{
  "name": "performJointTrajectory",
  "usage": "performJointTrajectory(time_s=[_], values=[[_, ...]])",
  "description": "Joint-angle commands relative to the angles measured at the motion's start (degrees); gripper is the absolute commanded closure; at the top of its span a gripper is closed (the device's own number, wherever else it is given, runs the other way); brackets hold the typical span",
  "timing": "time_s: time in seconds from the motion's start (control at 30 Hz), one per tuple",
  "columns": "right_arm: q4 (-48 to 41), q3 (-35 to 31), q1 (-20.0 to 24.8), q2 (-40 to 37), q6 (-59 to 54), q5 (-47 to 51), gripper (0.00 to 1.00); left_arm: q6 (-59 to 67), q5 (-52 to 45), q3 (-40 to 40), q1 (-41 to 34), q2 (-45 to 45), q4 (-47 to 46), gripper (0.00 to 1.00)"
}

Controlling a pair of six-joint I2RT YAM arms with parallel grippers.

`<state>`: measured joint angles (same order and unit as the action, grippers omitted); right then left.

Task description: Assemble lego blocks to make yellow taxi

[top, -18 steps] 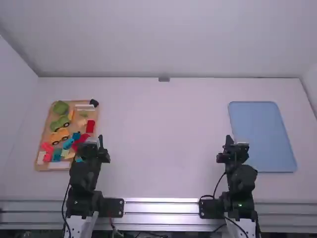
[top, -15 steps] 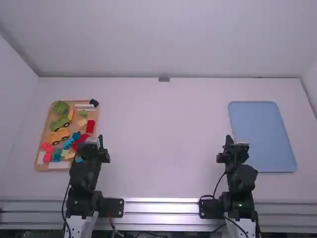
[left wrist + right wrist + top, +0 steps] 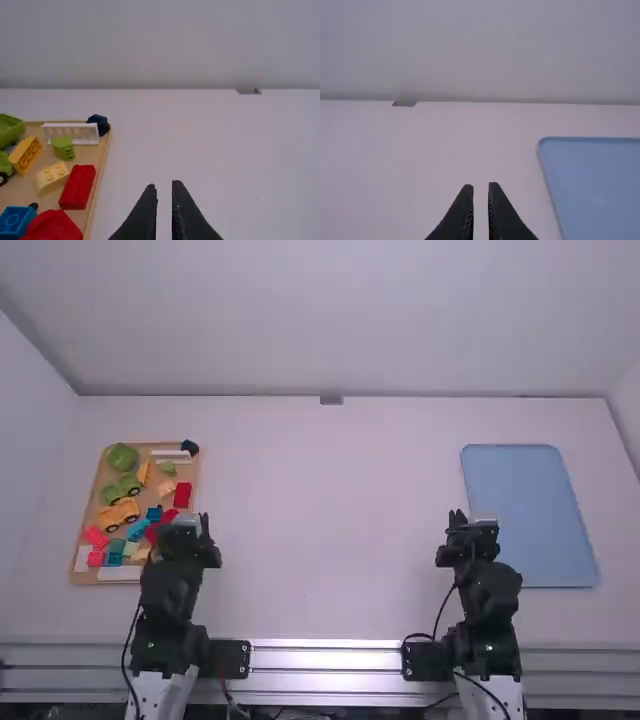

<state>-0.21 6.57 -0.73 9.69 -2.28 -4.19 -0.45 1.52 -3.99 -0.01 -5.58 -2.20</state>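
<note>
My left gripper [image 3: 190, 524] is just right of the wooden tray's near part in the high view; my right gripper [image 3: 474, 530] is beside the blue tray. The wooden tray [image 3: 185, 471] holds an orange-yellow wheeled piece [image 3: 119, 514], a green wheeled piece [image 3: 121, 489] and mixed blocks. In the left wrist view a yellow block [image 3: 26, 155], a pale yellow block [image 3: 51, 178] and a red block [image 3: 77, 187] lie on it. Narrow gaps with nothing in them separate the fingers of the left gripper [image 3: 164, 187] and the right gripper [image 3: 481, 188].
The blue tray [image 3: 530, 510] lies flat at the right side of the white table [image 3: 325, 510]. A small grey piece [image 3: 331, 400] sits at the table's far edge, by the back wall. Cables run beside both arm bases.
In the high view my right gripper has shifted very slightly left and away from the camera. The left arm has barely moved, and the blocks lie as before.
</note>
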Motion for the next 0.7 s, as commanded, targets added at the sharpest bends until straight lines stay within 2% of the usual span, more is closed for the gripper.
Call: performJointTrajectory(time_s=[0.0,0.23,0.67], values=[[-0.06,5.37,-0.73,3.58,-2.04,-2.83,0.87,-0.9,1.55,-3.5,-0.29,-1.85,-0.07,0.86],[-0.84,15.34,-2.17,14.68,-5.02,-8.12,0.77,-1.9,3.84,-8.6,-0.52,-7.5,-1.83,0.76],[-1.96,38.41,-5.36,41.8,-13.07,-21.15,0.52,-8.76,11.12,-21.15,-1.1,-20.67,-6.14,0.51]])
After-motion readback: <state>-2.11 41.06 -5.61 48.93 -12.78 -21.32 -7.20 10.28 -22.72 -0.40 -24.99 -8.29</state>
